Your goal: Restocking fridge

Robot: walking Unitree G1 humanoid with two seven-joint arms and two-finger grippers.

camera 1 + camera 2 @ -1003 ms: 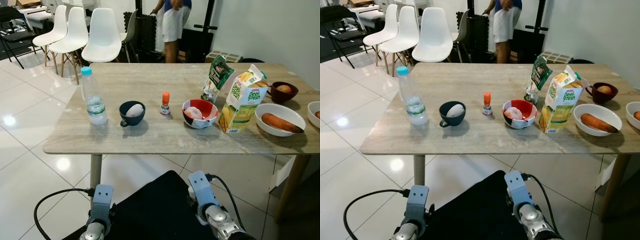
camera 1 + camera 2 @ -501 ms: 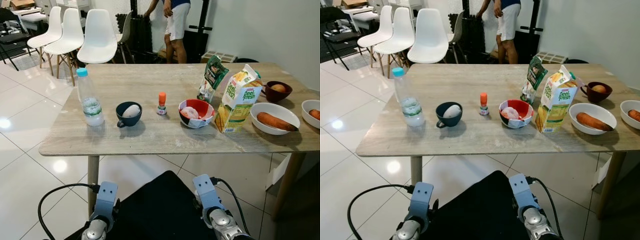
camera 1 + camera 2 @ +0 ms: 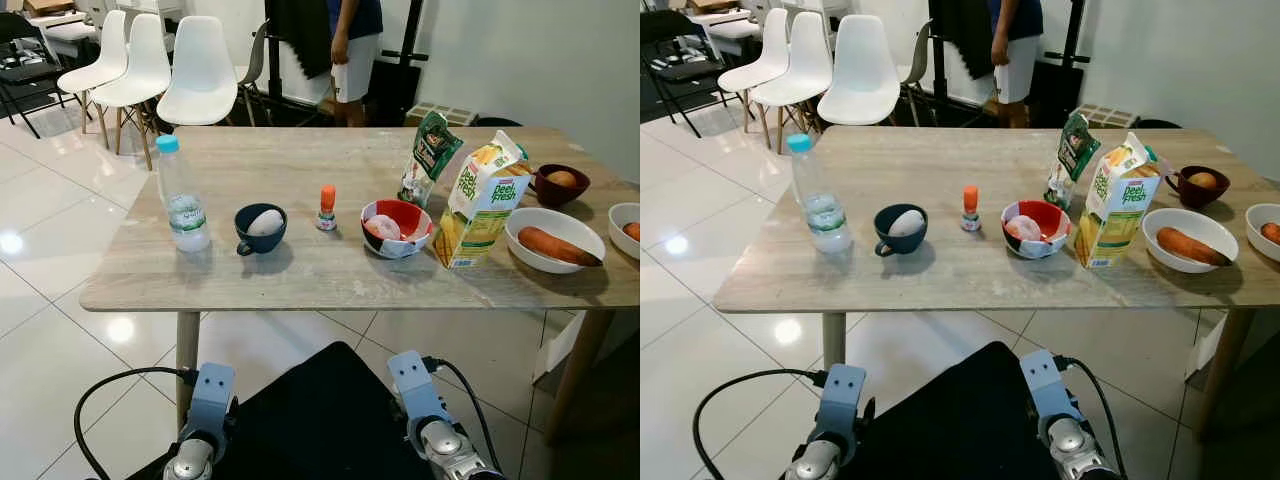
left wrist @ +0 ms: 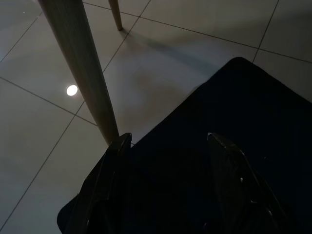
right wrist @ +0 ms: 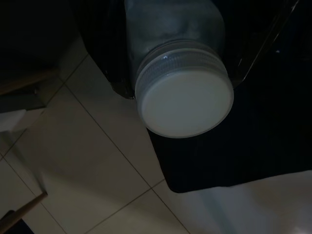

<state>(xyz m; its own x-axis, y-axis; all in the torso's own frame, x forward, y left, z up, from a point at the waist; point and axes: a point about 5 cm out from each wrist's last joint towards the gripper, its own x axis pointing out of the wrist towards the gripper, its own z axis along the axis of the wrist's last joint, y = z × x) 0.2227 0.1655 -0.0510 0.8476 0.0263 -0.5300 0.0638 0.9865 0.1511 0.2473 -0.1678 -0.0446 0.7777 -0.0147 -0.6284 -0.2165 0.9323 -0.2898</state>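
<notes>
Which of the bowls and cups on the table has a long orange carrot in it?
The white bowl just right of the juice carton. The dark blue cup holds an egg, and the red-inside bowl holds something pale.

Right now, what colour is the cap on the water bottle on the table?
Light blue; the water bottle's cap shows best in the left eye view.

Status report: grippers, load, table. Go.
Left gripper open, low by a table leg. Right gripper shut on white-capped bottle, held low. Table ahead: water bottle, cup, juice carton. Person beyond it.
</notes>
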